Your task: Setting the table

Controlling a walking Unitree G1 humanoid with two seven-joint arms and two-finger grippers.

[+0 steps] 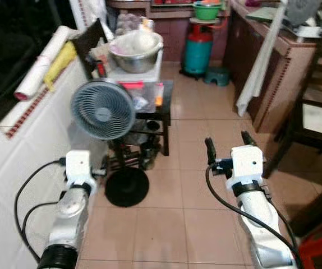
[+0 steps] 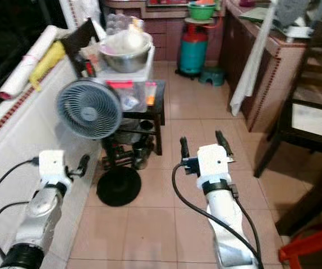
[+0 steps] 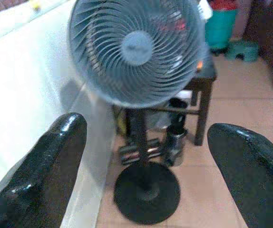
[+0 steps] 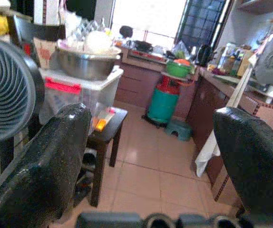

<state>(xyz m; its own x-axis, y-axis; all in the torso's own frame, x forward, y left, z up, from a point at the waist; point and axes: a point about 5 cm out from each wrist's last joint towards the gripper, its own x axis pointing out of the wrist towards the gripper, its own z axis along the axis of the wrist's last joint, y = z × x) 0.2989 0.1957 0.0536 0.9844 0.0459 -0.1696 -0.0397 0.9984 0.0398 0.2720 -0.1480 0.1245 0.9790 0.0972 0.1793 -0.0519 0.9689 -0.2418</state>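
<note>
So: right gripper [image 1: 227, 143] fingers apart, left gripper [image 3: 146, 156] fingers apart, both empty. Steel bowl [image 1: 136, 51] ahead of fingers: rigid, slippery, likely heavy; grip rim.

tiled floor [image 1: 194, 185], pedestal fan [image 1: 102, 116], black side table [image 1: 162, 115], green gas cylinder [image 1: 197, 51], green stool [image 1: 216, 76]

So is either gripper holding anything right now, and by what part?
Nothing is held. The left gripper and right gripper are both open with bare fingers.
</note>
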